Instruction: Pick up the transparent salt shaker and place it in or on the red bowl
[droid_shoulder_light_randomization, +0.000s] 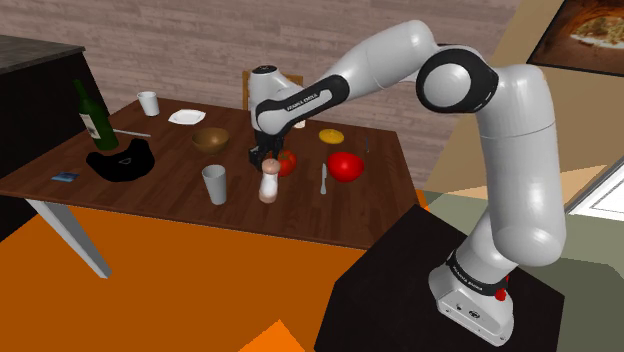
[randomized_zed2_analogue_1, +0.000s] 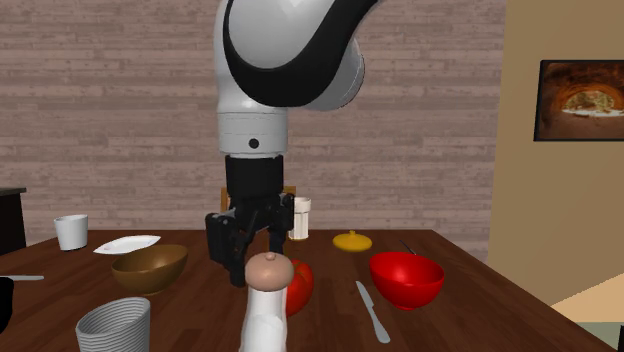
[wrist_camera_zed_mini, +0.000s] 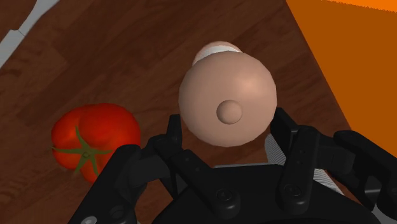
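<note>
Ribbed cup (droid_shoulder_light_randomization: 215, 184): stands on the table (droid_shoulder_light_randomization: 150, 190), to the shoulder view's left of the shaker; no part in the task
Salt shaker (droid_shoulder_light_randomization: 268, 185): upright on the table, pale body under a pinkish-tan domed cap; not lifted
Gripper (droid_shoulder_light_randomization: 264, 158): low behind the shaker, not yet over it; in the wrist view its fingers (wrist_camera_zed_mini: 289, 143) stand apart, one on each side of the cap, gripping nothing; whether they brush the cap I cannot tell
Tomato (droid_shoulder_light_randomization: 287, 162): just beside the shaker, close enough to be nudged
Knife (droid_shoulder_light_randomization: 323, 180): lies flat between shaker and bowl
Red bowl (droid_shoulder_light_randomization: 345, 166): near the shaker, to the shoulder view's right; nothing visible in it
Done: most of the reach to the shaker, as I judge it
Left: align over and close on the shaker; lift; carry it past tomato and knife; release in the bowl
</note>
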